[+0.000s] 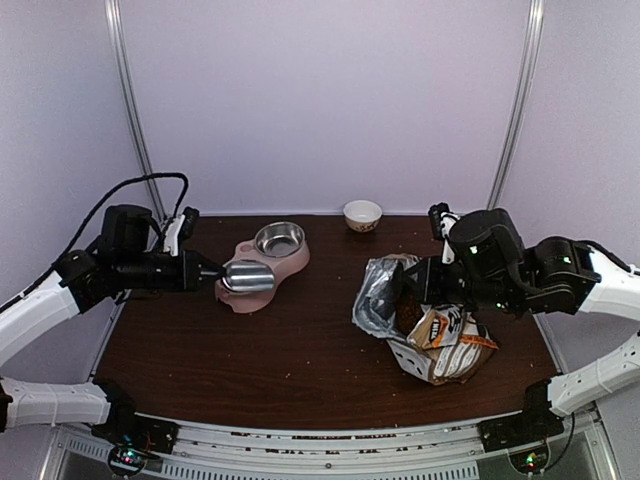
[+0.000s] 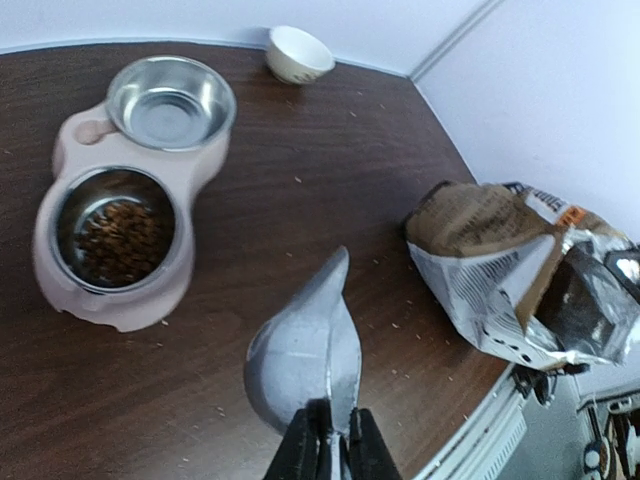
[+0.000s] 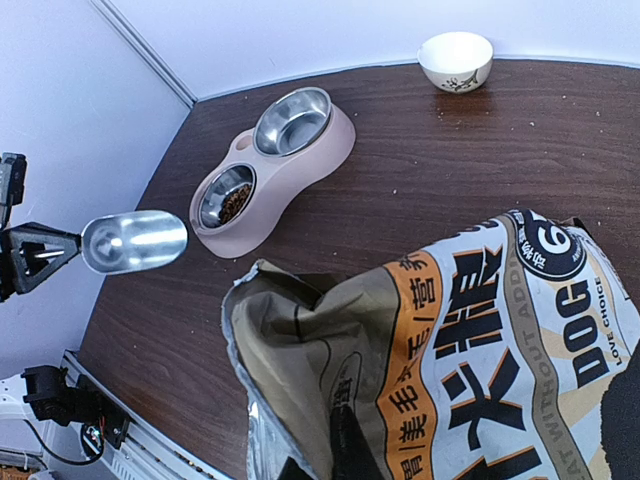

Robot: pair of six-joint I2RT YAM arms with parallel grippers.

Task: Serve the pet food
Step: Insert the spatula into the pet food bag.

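Brown pet food lies in one steel bowl of the pink feeder; it also shows as pet food from the right wrist. The feeder's other bowl is empty. My left gripper is shut on the handle of a metal scoop. The scoop hangs over the feeder's near end, and its inside looks empty. My right gripper is shut on the rim of the printed bag, holding its mouth open. The bag stands at the table's right.
A small white bowl sits at the back edge of the brown table. Pale crumbs are scattered over the wood between feeder and bag. A metal rail runs along the near edge.
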